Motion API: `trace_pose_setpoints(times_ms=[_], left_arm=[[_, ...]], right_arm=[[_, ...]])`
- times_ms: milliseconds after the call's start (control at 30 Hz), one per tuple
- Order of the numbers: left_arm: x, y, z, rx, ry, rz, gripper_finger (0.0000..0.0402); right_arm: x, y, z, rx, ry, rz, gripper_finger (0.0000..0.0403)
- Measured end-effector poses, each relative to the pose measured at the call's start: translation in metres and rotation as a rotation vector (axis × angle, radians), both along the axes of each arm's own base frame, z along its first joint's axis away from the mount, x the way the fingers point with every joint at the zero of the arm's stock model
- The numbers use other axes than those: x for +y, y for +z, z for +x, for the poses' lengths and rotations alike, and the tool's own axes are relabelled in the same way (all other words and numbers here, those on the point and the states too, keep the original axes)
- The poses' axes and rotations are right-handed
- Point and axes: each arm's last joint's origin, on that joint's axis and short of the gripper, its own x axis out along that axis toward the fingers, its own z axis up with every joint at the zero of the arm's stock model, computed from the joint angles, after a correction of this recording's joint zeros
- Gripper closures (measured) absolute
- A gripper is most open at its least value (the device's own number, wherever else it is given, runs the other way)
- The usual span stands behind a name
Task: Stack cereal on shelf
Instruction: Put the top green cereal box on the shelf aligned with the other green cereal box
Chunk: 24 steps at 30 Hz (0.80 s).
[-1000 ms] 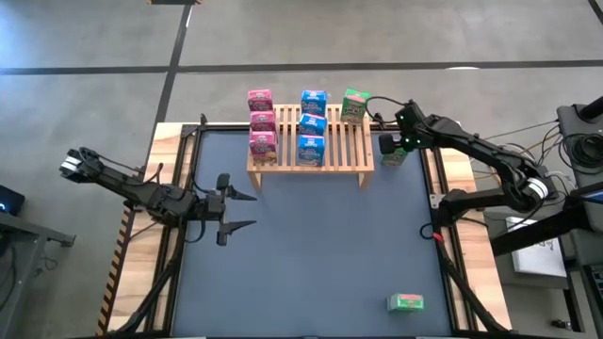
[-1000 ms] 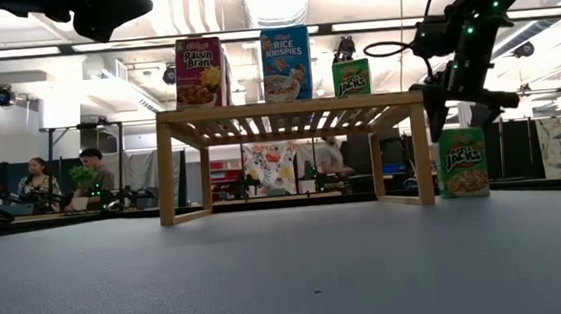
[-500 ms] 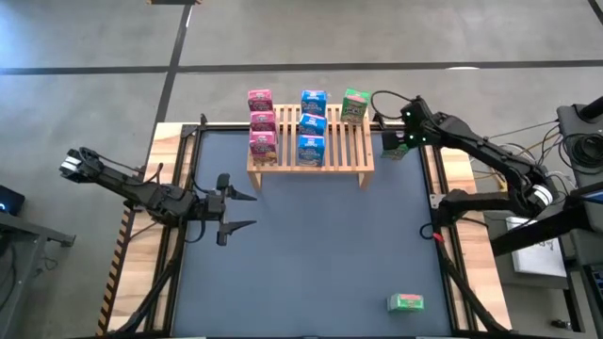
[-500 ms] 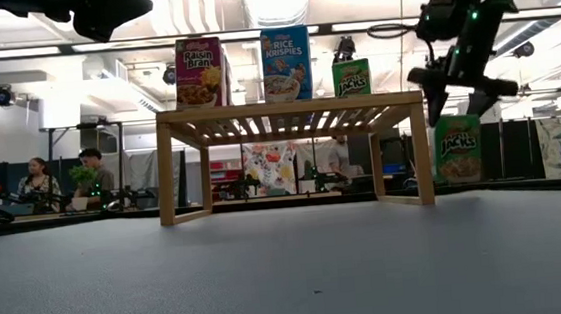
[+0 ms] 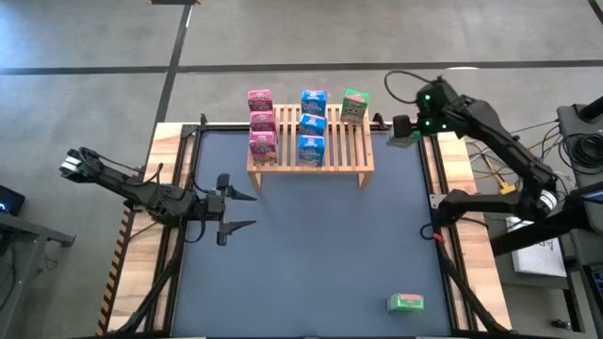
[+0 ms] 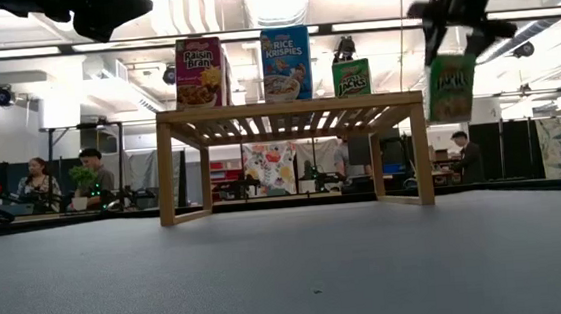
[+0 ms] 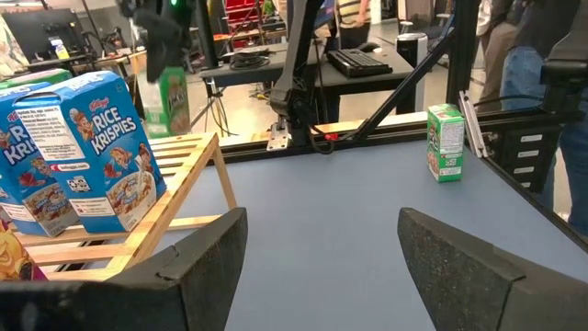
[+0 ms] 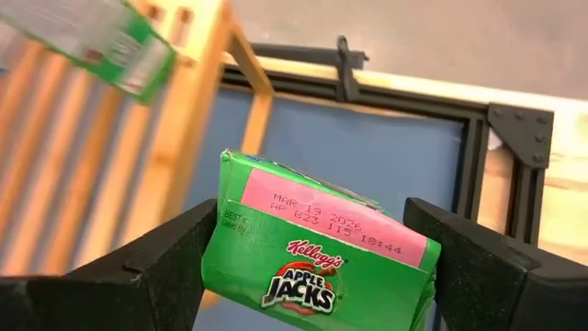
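while the right tool [image 5: 403,130], clamped on a green box [image 6: 451,85], hangs at the shelf's [image 5: 332,158] three o'clock, carry it across and set it upright in front of the standing green box [image 5: 354,104]; left tool [image 5: 236,209] idles apart.

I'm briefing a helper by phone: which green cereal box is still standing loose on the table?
Start from the wooden shelf at the table's far edge, then go to the opposite near edge, right of centre. The green box stands upright there, alone; the other green boxes are on the shelf or in the right gripper's fingers.
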Motion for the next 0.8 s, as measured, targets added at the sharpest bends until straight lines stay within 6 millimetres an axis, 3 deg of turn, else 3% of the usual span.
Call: trace_pose_setpoints(times_ms=[167,300,800], left_arm=[[0.000,0.000,0.000,0.000,0.000,0.000,0.0136],[0.000,0.000,0.000,0.000,0.000,-0.001,0.0136],[0.000,0.000,0.000,-0.001,0.001,-0.011,0.0136]], right_arm=[[0.011,0.029,0.002,-0.054,0.027,-0.040,0.0081],[0.018,0.040,0.007,-0.099,0.047,-0.054,0.0081],[0.018,0.042,0.064,-0.125,0.179,-0.016,0.0081]])
